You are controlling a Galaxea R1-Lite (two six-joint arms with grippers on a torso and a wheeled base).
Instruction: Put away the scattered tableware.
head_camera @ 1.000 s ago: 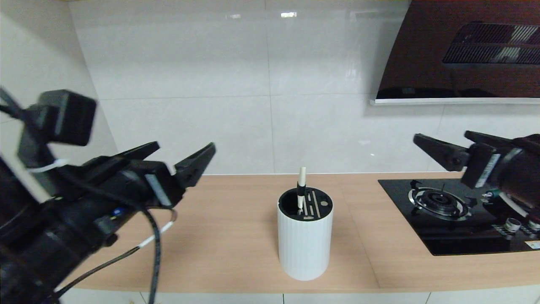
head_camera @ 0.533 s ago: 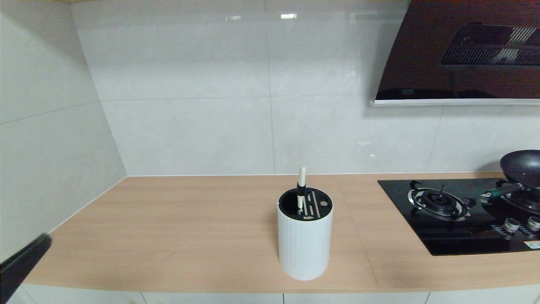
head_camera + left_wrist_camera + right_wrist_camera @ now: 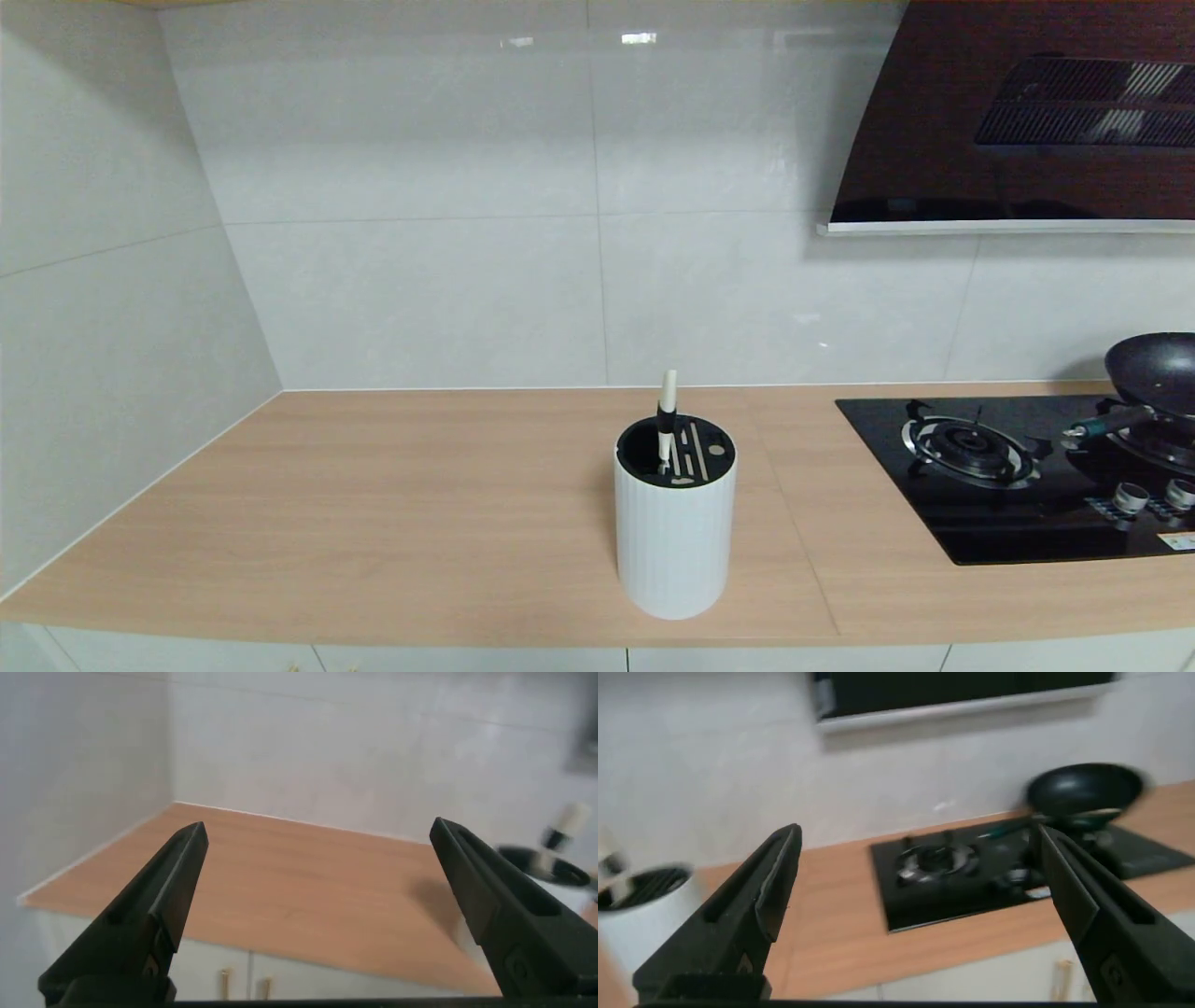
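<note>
A white ribbed utensil holder (image 3: 675,532) with a black slotted top stands on the wooden counter (image 3: 420,523), right of its middle. One utensil with a cream and black handle (image 3: 667,411) sticks up out of it. My left gripper (image 3: 318,863) is open and held off the counter's front edge; the holder (image 3: 551,873) shows blurred beside one finger. My right gripper (image 3: 920,868) is open too, also back from the counter, facing the stove with the holder (image 3: 645,919) off to one side.
A black gas hob (image 3: 1018,471) lies at the counter's right end with a dark wok (image 3: 1153,369) on its far burner. A range hood (image 3: 1018,121) hangs above. Tiled walls close the back and left. Cabinet doors (image 3: 243,985) sit below the counter.
Both arms have pulled back out of the head view; a second ago the left gripper was raised at the left and the right one at the right. The holder has not moved.
</note>
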